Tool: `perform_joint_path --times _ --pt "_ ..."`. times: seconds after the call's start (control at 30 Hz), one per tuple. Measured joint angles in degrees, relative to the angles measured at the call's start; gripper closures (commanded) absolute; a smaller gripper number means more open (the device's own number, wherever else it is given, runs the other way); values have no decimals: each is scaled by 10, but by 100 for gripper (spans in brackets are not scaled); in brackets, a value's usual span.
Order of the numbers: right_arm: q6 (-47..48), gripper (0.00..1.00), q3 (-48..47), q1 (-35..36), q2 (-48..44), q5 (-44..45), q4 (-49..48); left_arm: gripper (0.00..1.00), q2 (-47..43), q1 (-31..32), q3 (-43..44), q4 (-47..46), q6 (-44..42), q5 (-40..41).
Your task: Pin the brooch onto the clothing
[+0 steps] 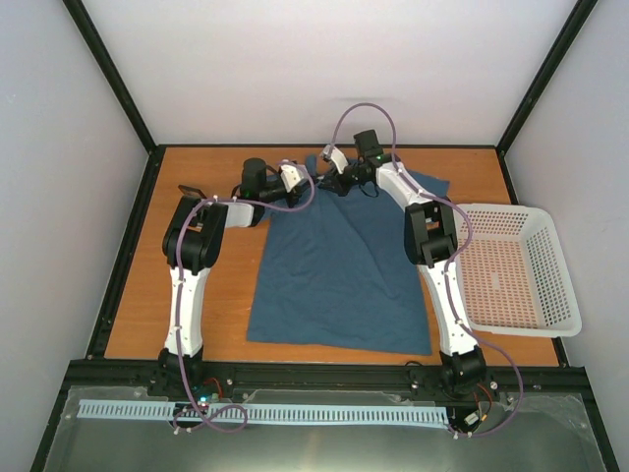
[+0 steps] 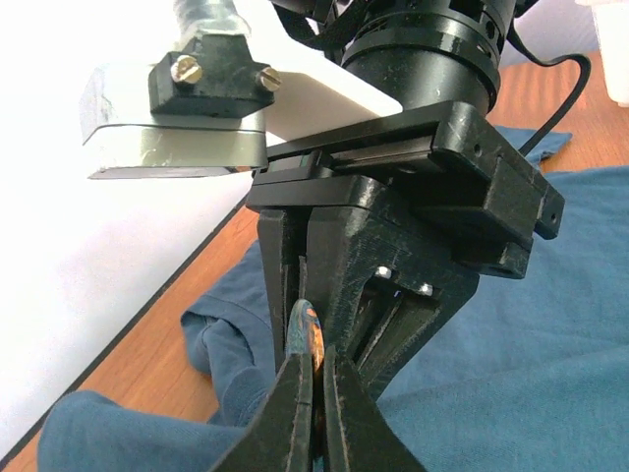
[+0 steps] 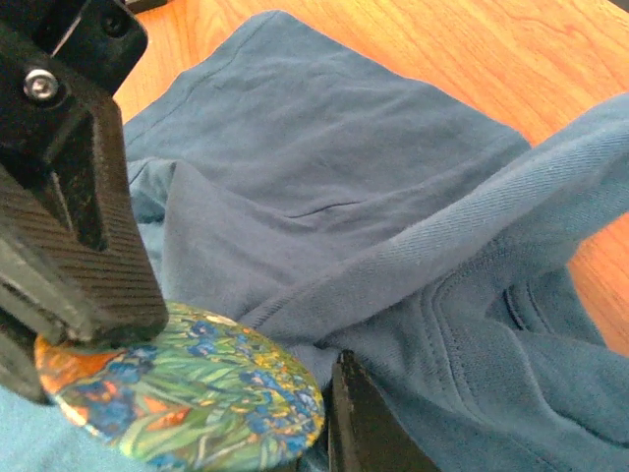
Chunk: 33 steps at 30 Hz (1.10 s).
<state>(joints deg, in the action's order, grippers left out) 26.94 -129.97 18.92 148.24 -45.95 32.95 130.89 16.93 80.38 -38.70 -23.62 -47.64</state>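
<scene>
The dark teal T-shirt (image 1: 339, 275) lies flat on the wooden table with its collar at the far end. Both grippers meet at that collar. My left gripper (image 1: 298, 183) (image 2: 316, 360) is shut on the brooch (image 2: 304, 329), a small round badge printed with green, blue and orange flowers (image 3: 187, 393). My right gripper (image 1: 330, 180) faces it, its fingers close together. Only one fingertip (image 3: 356, 423) shows beside the brooch. A fold of collar fabric (image 3: 442, 226) is drawn up toward it, and the pinch point is hidden behind the brooch.
A white mesh basket (image 1: 511, 270) stands at the table's right edge. A small black frame-like holder (image 1: 190, 190) sits at the far left beside the left arm. Black frame posts and white walls enclose the table (image 1: 226, 295).
</scene>
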Motion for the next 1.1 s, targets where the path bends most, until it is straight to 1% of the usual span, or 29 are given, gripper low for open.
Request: perform_joint_path --times 0.13,0.3,0.43,0.53,0.63,0.73,0.93,1.1 --pt "-9 82 13 -2 -2 2 -17 99 0 -4 -3 -7 29 -4" --pt "-3 72 57 -9 -20 0 -51 99 0 -16 -1 0 71 -51" --pt "8 61 100 -15 -48 2 -73 99 0 -19 26 44 86 -86" --pt "21 54 162 -21 -88 -1 -106 99 0 -19 49 73 96 -112" --pt "46 50 245 -26 -139 -16 -150 99 0 -21 59 89 108 -135" --pt "58 42 283 -29 -158 -35 -181 99 7 -24 74 107 119 -153" --pt "59 40 300 -29 -160 -67 -229 99 25 -29 109 148 129 -173" --pt "51 45 290 -29 -156 -93 -250 99 26 -34 111 157 139 -194"
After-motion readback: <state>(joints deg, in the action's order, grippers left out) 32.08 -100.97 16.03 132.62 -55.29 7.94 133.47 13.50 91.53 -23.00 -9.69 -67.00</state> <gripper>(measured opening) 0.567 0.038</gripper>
